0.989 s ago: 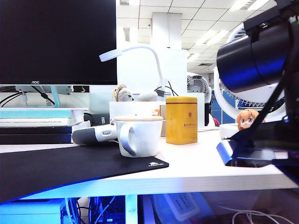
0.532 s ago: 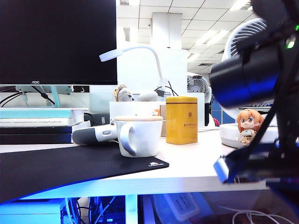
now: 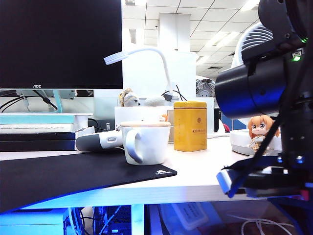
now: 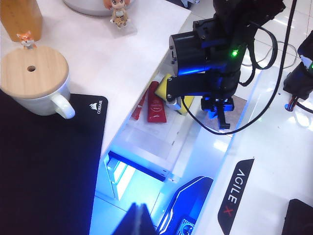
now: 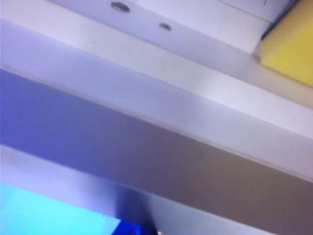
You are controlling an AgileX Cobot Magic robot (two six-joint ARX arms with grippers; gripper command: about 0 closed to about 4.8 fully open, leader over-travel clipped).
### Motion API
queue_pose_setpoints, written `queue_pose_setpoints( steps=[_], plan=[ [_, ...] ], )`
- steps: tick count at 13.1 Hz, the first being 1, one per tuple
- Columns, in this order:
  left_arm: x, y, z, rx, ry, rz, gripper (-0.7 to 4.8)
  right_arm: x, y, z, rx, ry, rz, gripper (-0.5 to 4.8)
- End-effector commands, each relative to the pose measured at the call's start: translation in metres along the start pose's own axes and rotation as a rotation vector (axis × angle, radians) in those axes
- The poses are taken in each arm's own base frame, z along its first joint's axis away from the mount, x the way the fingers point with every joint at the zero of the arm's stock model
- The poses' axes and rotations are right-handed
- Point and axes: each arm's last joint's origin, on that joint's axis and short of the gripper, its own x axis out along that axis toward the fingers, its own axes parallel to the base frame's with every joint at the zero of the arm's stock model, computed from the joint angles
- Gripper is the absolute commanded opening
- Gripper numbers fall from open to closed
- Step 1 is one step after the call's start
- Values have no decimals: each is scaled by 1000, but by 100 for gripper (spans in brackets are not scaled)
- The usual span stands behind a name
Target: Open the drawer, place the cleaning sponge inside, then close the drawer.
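Open drawer (image 4: 146,142) past desk edge, cleaning sponge (image 4: 185,104) inside, right end effector (image 4: 221,108) closed empty, left end effector (image 4: 139,220) closed empty

Mug (image 3: 145,142) — yellow tin (image 3: 190,126) — figurine (image 3: 261,129)

The mug (image 3: 145,142) stands on the mat's (image 3: 58,178) far right part. In the exterior view the tin (image 3: 190,126) is just right of the mug and a little behind it. The figurine (image 3: 261,130) is well to the right of the mug. The monitor (image 3: 60,44) is behind the mug, to its left. The drawer (image 4: 161,142) is pulled out below the desk edge, right of the mug; the cleaning sponge (image 4: 180,100) lies inside it, under the right gripper (image 4: 222,115).
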Motion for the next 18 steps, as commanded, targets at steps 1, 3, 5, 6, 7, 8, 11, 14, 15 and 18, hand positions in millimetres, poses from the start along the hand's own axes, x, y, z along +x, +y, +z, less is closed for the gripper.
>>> queue_pose_setpoints(
  steps=[1,3,5,6,7,8,11,14,15,18],
  plan=[
    [-1,0,2,11,-15,1,-5,-1,0,5,10,-55,-13,-3],
    [-1,0,2,10,-14,1,-5,-1,1,6,12,-64,-11,-3],
    [-1,0,2,10,-14,1,-5,-1,1,8,11,-86,-6,-3],
    [-1,0,2,10,-14,1,-5,-1,1,9,11,-98,-6,-3],
    [-1,0,2,10,-14,0,-5,-2,1,10,11,-109,-13,-3],
    [-1,0,2,9,-14,0,-5,-2,1,11,14,-116,-24,-3],
    [-1,0,2,10,-14,0,-5,-2,1,14,16,-150,-33,-3],
    [-1,0,2,10,-14,0,-5,-3,3,20,30,-223,-18,-3],
    [-1,0,2,10,-14,0,-5,-4,3,22,29,-243,-22,-3],
    [-1,0,2,10,-14,0,-5,-5,3,26,29,-294,-46,-3]
  ],
)
